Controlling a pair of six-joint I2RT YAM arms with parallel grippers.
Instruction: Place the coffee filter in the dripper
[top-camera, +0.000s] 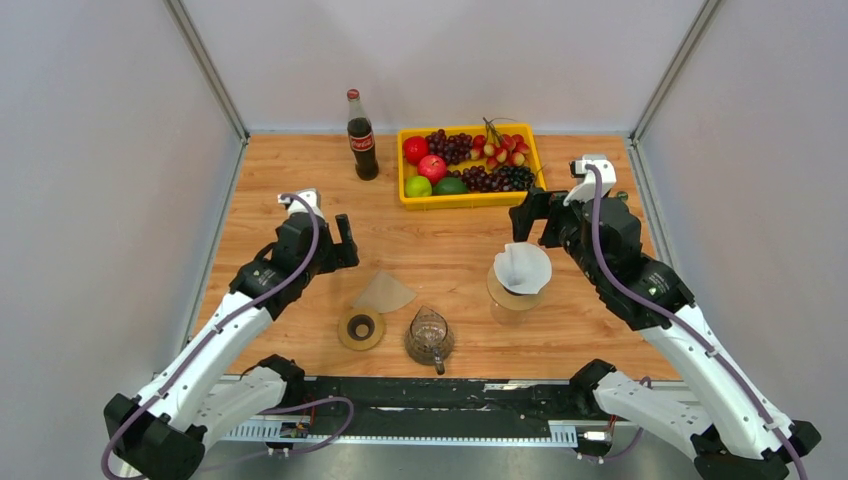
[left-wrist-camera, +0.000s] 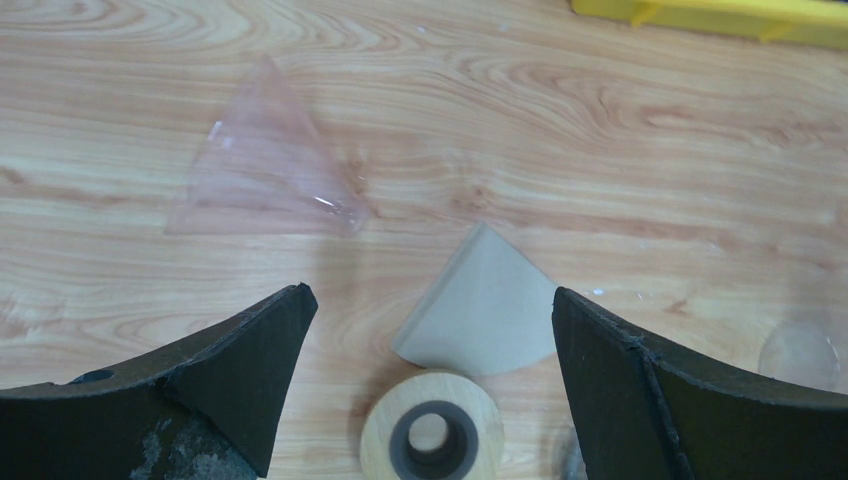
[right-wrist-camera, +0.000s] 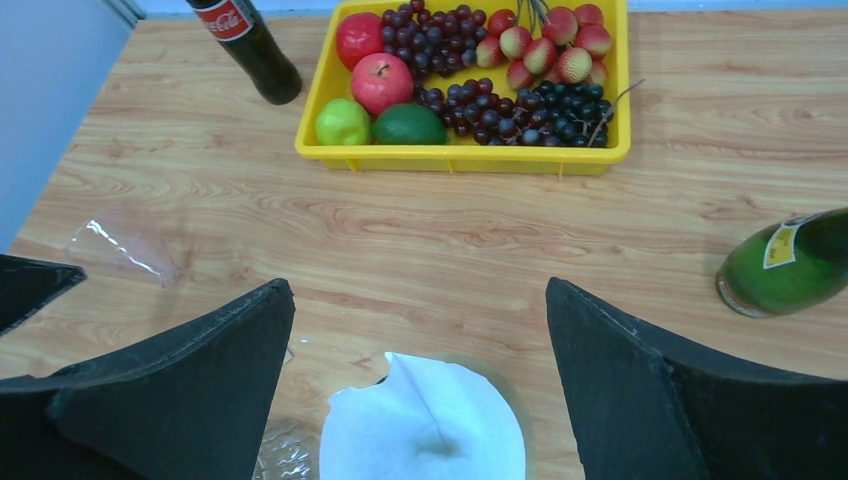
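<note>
Placement: white filter (top-camera: 522, 265) seated cone-down inside glass dripper (top-camera: 508, 299), right of centre on desk (top-camera: 300, 180). Right pincer (right-wrist-camera: 418, 290) just behind and above it, jaws spread wide, nothing gripped. Brown filter (top-camera: 386, 291) flat on desk left of centre, just beside wooden ring (top-camera: 361, 329) and near glass carafe (top-camera: 430, 336). Left pincer (left-wrist-camera: 431, 292) over brown filter and ring, jaws wide, empty. Yellow fruit tray (top-camera: 468, 201) and cola bottle (top-camera: 361, 137) at far edge.

Left gripper (top-camera: 345, 240) and right gripper (top-camera: 530, 215) with jaws spread wide (nothing between them), both arms angled inward.
</note>
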